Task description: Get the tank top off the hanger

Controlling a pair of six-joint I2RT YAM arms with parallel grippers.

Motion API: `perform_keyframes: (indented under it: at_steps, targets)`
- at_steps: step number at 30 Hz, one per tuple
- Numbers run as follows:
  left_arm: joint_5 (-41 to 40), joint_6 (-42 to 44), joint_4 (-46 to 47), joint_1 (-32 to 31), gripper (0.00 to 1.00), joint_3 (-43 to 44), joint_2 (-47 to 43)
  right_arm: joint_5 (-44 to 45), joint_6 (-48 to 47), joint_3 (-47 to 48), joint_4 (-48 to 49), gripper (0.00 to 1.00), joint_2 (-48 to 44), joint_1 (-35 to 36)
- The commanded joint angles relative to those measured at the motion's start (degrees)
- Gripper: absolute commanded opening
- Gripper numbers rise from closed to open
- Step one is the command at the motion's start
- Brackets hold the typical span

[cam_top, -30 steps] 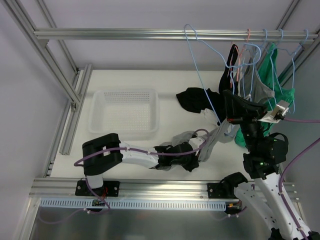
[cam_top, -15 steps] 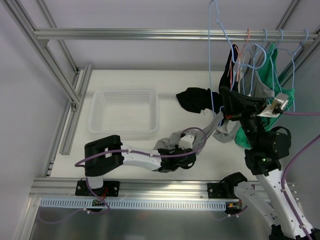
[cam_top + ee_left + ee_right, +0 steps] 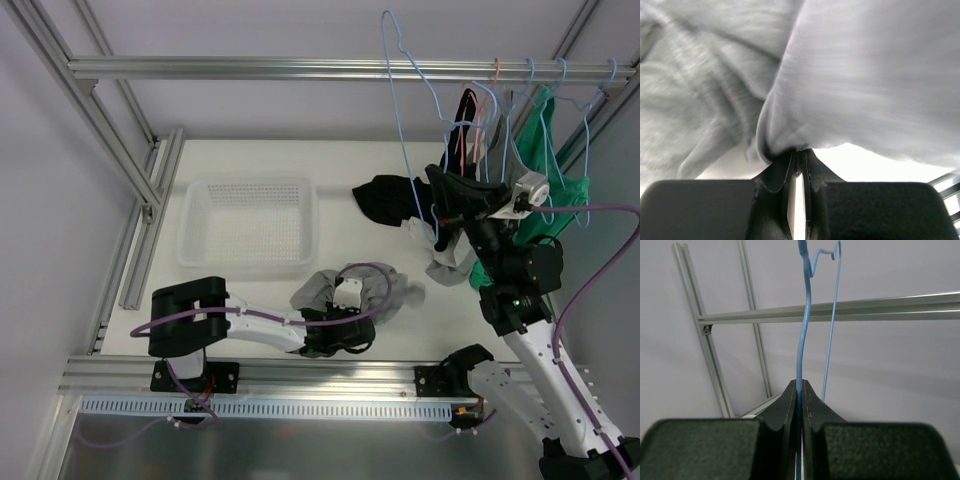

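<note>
The grey tank top (image 3: pixel 318 288) lies bunched on the table near the front edge, off the hanger. My left gripper (image 3: pixel 335 320) is shut on a fold of it; the left wrist view shows the grey cloth (image 3: pixel 840 75) pinched at the fingertips (image 3: pixel 799 152). My right gripper (image 3: pixel 440 195) is shut on the wire of the light blue hanger (image 3: pixel 400 110) and holds it upright above the table. In the right wrist view the blue wire (image 3: pixel 804 330) runs up from between the shut fingers (image 3: pixel 800 390). The hanger is bare.
A white mesh basket (image 3: pixel 248 228) sits at the back left. A black garment (image 3: pixel 385 198) lies on the table. Several hangers with green, grey and black clothes (image 3: pixel 530 150) hang from the rail (image 3: pixel 300 67) at the right.
My left gripper pulled the grey tank top left and toward the front edge, clear of the hanger. My right gripper moved the blue hanger a little sideways; it now stands bare.
</note>
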Motion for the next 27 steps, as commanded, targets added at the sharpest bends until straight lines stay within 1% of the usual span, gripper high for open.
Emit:
perform_keyframes:
  at_steps: [1,4,6,8,9,10,11,12,13,15,16,18,19,21,22,24,25,27]
  targets:
    - [-1.77,-2.32,-9.28,-0.97,0.0,-2.86,-1.82,5.16,-2.84,3.57,8.49,0.0,-0.79,0.04]
    - [-3.7,-2.94,-9.46,-1.58,0.0,-3.66,-2.8,8.33,-4.16,3.13,10.77,0.0,0.87,-0.04]
    - [-3.97,-3.9,-9.81,-1.76,0.0,-4.09,-2.89,7.82,-4.96,4.53,10.77,0.0,1.75,0.04]
    - [-3.79,-3.73,-10.07,-1.76,0.0,-4.1,-3.32,5.27,-4.17,5.94,7.11,0.0,1.93,-0.04]
    - [-3.71,-3.12,-10.25,-1.85,0.0,-3.75,-3.5,4.13,-4.08,9.08,3.52,0.0,1.67,0.04]
    - [-3.79,-2.77,-10.86,-1.76,0.09,-3.4,-4.29,2.9,-4.17,10.93,-6.18,0.0,1.15,-0.13]
    - [-4.31,-2.33,-12.95,-1.76,0.28,-2.17,-4.82,2.8,-4.08,12.61,-11.93,0.0,-0.43,0.04]
    - [-5.19,-2.24,-14.02,-1.76,0.66,-1.64,-5.52,2.89,-4.43,14.71,-16.43,0.0,-1.49,0.04]
    - [-5.81,-2.24,-15.07,-1.76,0.98,-1.2,-7.26,3.5,-3.91,14.47,-21.87,0.0,-2.8,0.04]
    - [-6.6,-1.28,-16.48,-1.76,0.99,-0.76,-9.64,4.56,-3.73,14.12,-27.0,0.0,-7.35,0.04]
    - [-7.21,-0.84,-16.75,-1.76,0.99,-0.76,-12.26,6.13,-3.55,14.64,-32.59,0.0,-8.52,-0.04]
    - [-7.66,0.92,-17.45,-1.76,0.99,-0.76,-15.35,6.49,-3.38,16.57,-39.99,0.0,-10.1,-0.04]
    - [-8.18,1.88,-18.15,-1.76,0.99,-0.67,-18.59,6.32,-2.85,18.67,-46.12,0.0,-10.98,0.04]
    - [-9.32,4.35,-19.21,-1.76,0.99,-0.41,-22.2,5.71,-2.58,20.26,-50.99,0.0,-11.69,0.04]
    - [-9.85,5.49,-19.82,-1.76,0.99,-0.32,-25.7,5.88,-1.71,21.05,-55.19,0.0,-11.78,-0.04]
    - [-11.08,9.09,-19.92,-1.76,0.99,0.12,-29.15,6.05,-1.18,24.48,-59.26,0.0,-10.56,0.04]
    - [-11.35,10.41,-20.0,-1.76,0.99,0.73,-32.04,7.36,0.04,25.62,-62.23,0.0,-8.46,-0.04]
    - [-11.61,14.19,-20.18,-1.76,0.99,1.61,-34.6,9.3,1.27,26.95,-63.31,0.0,-6.52,0.04]
